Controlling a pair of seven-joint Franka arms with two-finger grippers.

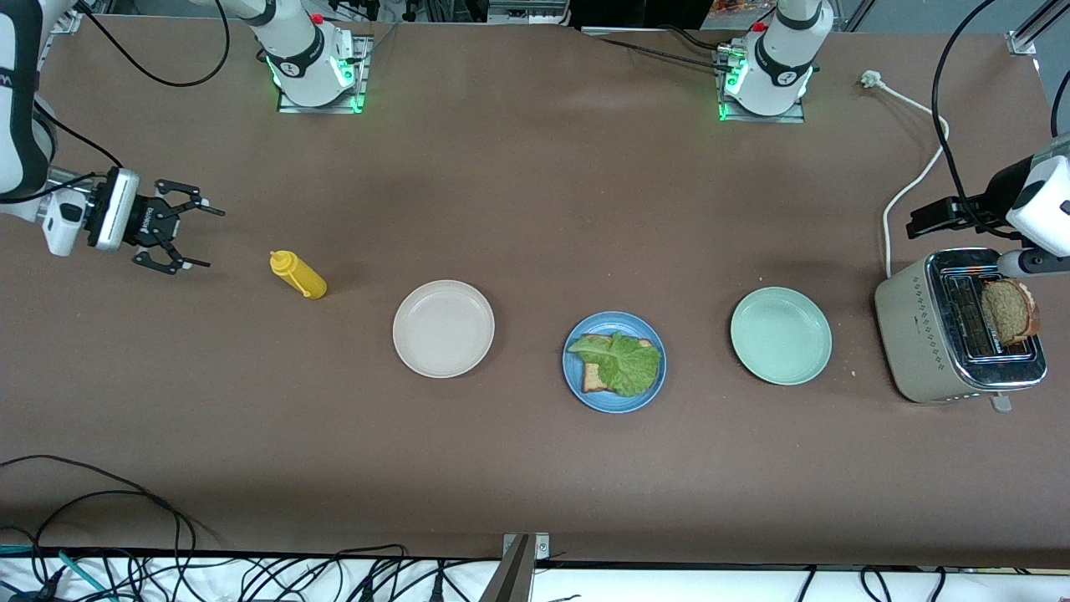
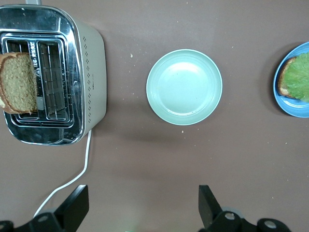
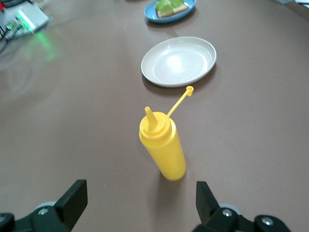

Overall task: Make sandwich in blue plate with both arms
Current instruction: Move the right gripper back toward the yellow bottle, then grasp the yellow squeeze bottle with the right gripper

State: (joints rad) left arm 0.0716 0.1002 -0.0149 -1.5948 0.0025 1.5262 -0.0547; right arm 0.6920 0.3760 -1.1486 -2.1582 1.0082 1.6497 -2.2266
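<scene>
The blue plate [image 1: 614, 402] lies mid-table and holds one brown bread slice [image 1: 593, 380] with a green lettuce leaf [image 1: 623, 362] on top. It also shows in the left wrist view [image 2: 289, 105] and the right wrist view [image 3: 170, 16]. A second bread slice [image 1: 1010, 311] stands in a slot of the toaster [image 1: 919, 334], sticking out; the left wrist view shows it too [image 2: 18, 82]. My left gripper [image 1: 945, 219] hangs open and empty over the table by the toaster [image 2: 142, 208]. My right gripper [image 1: 180, 226] is open and empty at the right arm's end, pointing at the yellow bottle [image 3: 140, 203].
A yellow squeeze bottle [image 1: 298, 274] stands near the right gripper, cap off [image 3: 161, 145]. A cream-white plate [image 1: 443, 328] and a mint-green plate [image 1: 781, 335] flank the blue plate, both bare. The toaster's white cable [image 1: 899, 201] runs toward the left arm's base.
</scene>
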